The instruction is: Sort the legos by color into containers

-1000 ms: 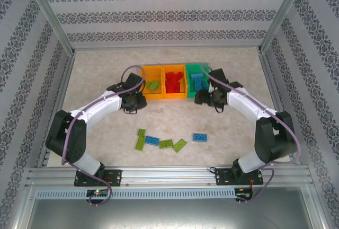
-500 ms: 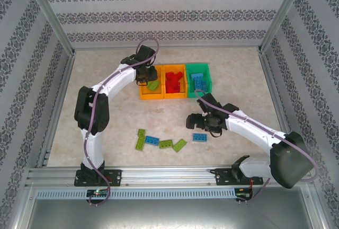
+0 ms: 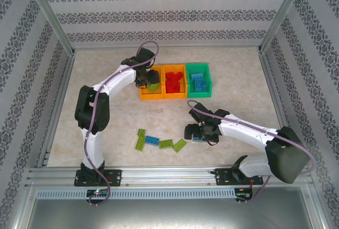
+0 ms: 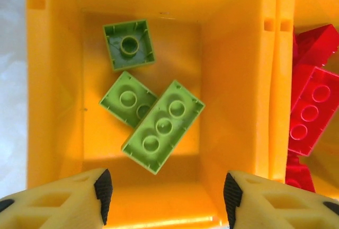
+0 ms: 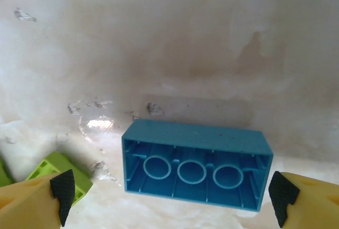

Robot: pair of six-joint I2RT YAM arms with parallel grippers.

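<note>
The left jaws hang released over the left orange bin [image 4: 233,80], their dark pads [image 4: 103,192] spread wide with nothing between them. Straight ahead of the jaws, on the bin floor, lie three light green legos [image 4: 163,125]: the farthest one is hollow side up, and the nearest long one overlaps its neighbour and hides part of it. To the right of these jaws, past the bin wall, red legos [image 4: 312,109] pile in the middle orange bin [image 3: 175,95]; the picture edge cuts them off, so their count is unclear.

The right jaws are released too, low over the desk [image 3: 238,70] and straddling a blue lego [image 5: 196,165] that lies hollow side up between the pads. Whether either pad touches it is hard to tell. Just outside the left pad, a green lego [image 5: 58,168] is half hidden by the finger.

From above, the arm covers most of that blue lego. Blue legos [image 3: 199,80] sit in the green bin [image 3: 198,94].
</note>
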